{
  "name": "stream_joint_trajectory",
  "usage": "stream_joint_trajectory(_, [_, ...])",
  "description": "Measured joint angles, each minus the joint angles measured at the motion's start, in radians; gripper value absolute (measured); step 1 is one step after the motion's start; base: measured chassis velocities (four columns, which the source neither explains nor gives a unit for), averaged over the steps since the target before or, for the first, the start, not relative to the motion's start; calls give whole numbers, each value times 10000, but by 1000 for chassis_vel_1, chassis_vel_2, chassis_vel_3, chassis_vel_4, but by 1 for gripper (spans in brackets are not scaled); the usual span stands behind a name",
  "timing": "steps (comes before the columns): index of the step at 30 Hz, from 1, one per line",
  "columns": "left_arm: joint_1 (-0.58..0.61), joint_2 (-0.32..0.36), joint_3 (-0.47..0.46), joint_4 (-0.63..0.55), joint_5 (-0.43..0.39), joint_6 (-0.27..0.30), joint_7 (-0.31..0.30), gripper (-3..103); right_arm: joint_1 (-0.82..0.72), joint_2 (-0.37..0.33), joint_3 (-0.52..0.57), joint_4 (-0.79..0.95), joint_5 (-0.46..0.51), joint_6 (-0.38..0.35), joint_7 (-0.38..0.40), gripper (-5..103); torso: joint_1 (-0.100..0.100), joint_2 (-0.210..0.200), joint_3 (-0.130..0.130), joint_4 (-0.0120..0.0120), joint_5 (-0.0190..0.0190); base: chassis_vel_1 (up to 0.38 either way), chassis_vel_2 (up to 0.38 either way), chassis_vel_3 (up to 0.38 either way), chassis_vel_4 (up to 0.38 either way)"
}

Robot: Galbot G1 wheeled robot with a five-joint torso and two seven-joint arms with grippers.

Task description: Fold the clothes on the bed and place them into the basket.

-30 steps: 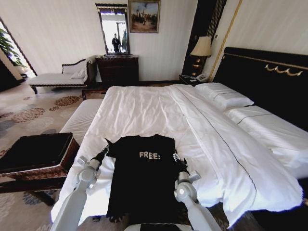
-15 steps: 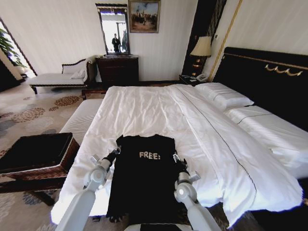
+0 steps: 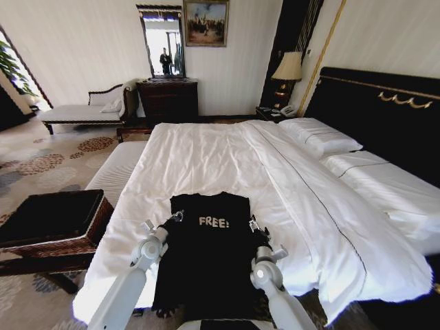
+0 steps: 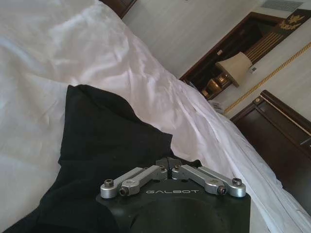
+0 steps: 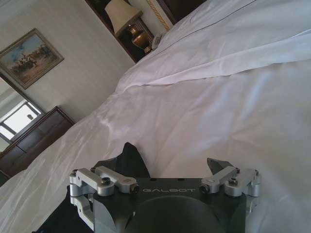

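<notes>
Left claw (image 3: 177, 217), pressed together on the left edge of the black T-shirt (image 3: 206, 254), and right claw (image 3: 256, 225), spread at its right edge, risk an uneven fold or slippage off the bed (image 3: 206, 158).

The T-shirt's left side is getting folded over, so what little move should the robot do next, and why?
Probably carry the left gripper a little farther across the T-shirt, then let go. Its jaws are shut on the left sleeve, now folded beside the "FREE!" lettering. The right gripper sits at the right edge.
</notes>
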Motion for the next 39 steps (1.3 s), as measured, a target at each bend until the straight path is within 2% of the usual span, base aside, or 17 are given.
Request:
stream_joint_trajectory(8, [-17,-175,308,53,250,-19,-43,0,-22,-35,30,-10,-190,7,4,100,1,0,0,0,0,0,0,0,0])
stream_joint_trajectory(10, [22,-204,334,55,382,-16,-138,-3,-32,-85,-3,4,-222,13,4,100,0,-1,0,0,0,0,0,0,0])
stream_joint_trajectory(13, [262,-249,204,-135,520,68,-287,13,14,-201,-54,-22,-255,34,-27,100,0,0,0,-1,-1,0,0,0,0])
stream_joint_trajectory(14, [262,-249,204,-135,520,68,-287,13,14,-201,-54,-22,-255,34,-27,100,0,0,0,-1,-1,0,0,0,0])
stream_joint_trajectory(16, [599,-207,6,-511,540,183,-373,24,147,-299,-99,-123,-234,57,-99,100,1,-1,0,-1,-1,0,0,0,0])
stream_joint_trajectory(17, [599,-207,6,-511,540,183,-373,24,147,-299,-99,-123,-234,57,-99,100,1,-1,0,-1,-1,0,0,0,0])
stream_joint_trajectory(21, [1575,-160,-645,-1644,516,255,-437,45,551,-634,-199,-579,-197,188,-671,100,0,0,0,2,-1,0,0,0,0])
stream_joint_trajectory(23, [1854,-244,-888,-1904,480,233,-437,45,629,-733,-231,-666,-152,202,-832,100,1,0,0,2,0,0,0,0,0])
stream_joint_trajectory(27, [2861,-529,-1940,-2309,703,12,-600,67,1222,-1342,-539,-1113,405,80,-1318,100,0,2,-1,1,1,0,0,0,0])
stream_joint_trajectory(28, [2861,-529,-1940,-2309,703,12,-600,67,1222,-1342,-539,-1113,405,80,-1318,100,0,2,-1,1,1,0,0,0,0])
stream_joint_trajectory(30, [3326,-527,-2562,-2456,1193,-17,-802,78,1697,-1860,-689,-1659,820,-241,-1927,100,0,1,0,3,-2,0,0,0,0])
stream_joint_trajectory(31, [3543,-478,-2810,-2653,1350,36,-833,78,1938,-2211,-753,-1969,1070,-410,-2370,100,0,1,0,2,-3,0,0,0,0])
stream_joint_trajectory(32, [3749,-434,-3049,-2903,1524,87,-835,84,2151,-2470,-823,-2248,1289,-517,-2756,100,0,1,0,1,-2,0,0,0,0])
stream_joint_trajectory(33, [3749,-434,-3049,-2903,1524,87,-835,84,2151,-2470,-823,-2248,1289,-517,-2756,100,0,1,0,1,-2,0,0,0,0])
stream_joint_trajectory(36, [4191,-378,-3684,-3327,2301,123,-835,97,2734,-2960,-1031,-2958,1882,-738,-3683,100,0,1,0,-1,2,0,0,0,0])
stream_joint_trajectory(38, [4315,-377,-4013,-3328,2547,140,-1010,99,3067,-3066,-1170,-3360,2302,-876,-4157,100,0,1,0,-1,1,0,0,0,0])
stream_joint_trajectory(39, [4315,-377,-4013,-3328,2547,140,-1010,99,3067,-3066,-1170,-3360,2302,-876,-4157,100,0,1,0,-1,1,0,0,0,0])
